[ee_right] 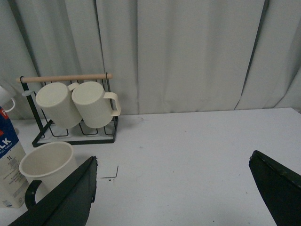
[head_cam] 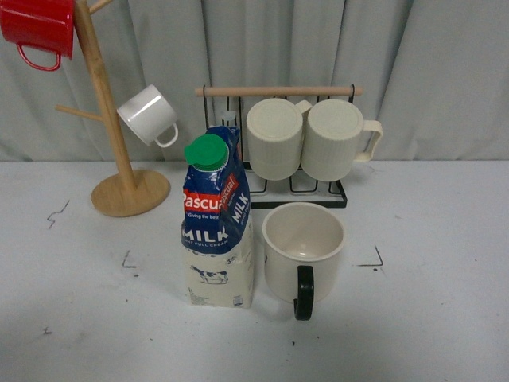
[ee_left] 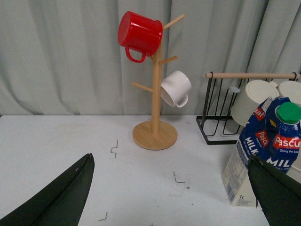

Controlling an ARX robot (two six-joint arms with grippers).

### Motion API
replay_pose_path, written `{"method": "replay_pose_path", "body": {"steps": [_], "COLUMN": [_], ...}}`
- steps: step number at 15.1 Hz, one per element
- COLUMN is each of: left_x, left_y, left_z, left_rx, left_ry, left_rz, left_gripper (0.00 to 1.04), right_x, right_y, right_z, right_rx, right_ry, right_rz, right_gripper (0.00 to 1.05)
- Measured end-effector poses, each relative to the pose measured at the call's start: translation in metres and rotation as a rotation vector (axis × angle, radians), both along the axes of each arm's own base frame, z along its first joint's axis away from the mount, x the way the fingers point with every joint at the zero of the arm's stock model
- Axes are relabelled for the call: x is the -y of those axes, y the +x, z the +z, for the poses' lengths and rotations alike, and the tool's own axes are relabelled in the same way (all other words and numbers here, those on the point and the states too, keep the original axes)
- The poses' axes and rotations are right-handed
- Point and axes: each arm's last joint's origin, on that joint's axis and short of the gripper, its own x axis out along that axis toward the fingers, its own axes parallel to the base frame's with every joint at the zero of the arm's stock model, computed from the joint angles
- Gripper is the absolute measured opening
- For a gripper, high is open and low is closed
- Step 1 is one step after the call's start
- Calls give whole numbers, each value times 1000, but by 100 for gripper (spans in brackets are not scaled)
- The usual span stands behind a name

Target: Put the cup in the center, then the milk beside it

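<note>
The cup (head_cam: 303, 252), a wide cream mug with a black loop handle turned toward me, stands upright in the middle of the table. Right next to it on its left stands the milk (head_cam: 217, 223), a tall blue-and-cream carton with a green cap. Neither arm shows in the front view. My left gripper (ee_left: 171, 200) is open over bare table, with the milk (ee_left: 263, 150) beside one finger. My right gripper (ee_right: 174, 193) is open too, nothing between its fingers, and the cup (ee_right: 47, 167) and milk (ee_right: 9, 162) lie off to one side.
A wooden mug tree (head_cam: 119, 151) with a red mug (head_cam: 38, 30) and a small white mug (head_cam: 149, 115) stands at the back left. A black wire rack (head_cam: 278, 143) with two ribbed cream mugs (head_cam: 338, 139) sits behind the cup. Grey curtain closes the back.
</note>
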Motion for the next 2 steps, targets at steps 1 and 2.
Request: {"method": "replay_pose_path", "body": {"steps": [1,2], "left_x": [0,0], "left_y": [0,0], "left_z": [0,0], "left_rx": [0,0], "left_ry": [0,0], "left_rz": [0,0], "left_gripper": [98,98], "right_x": [0,0], "right_y": [0,0], "right_z": [0,0], "right_rx": [0,0], "right_ry": [0,0], "right_rz": [0,0], "right_gripper": [98,98]}}
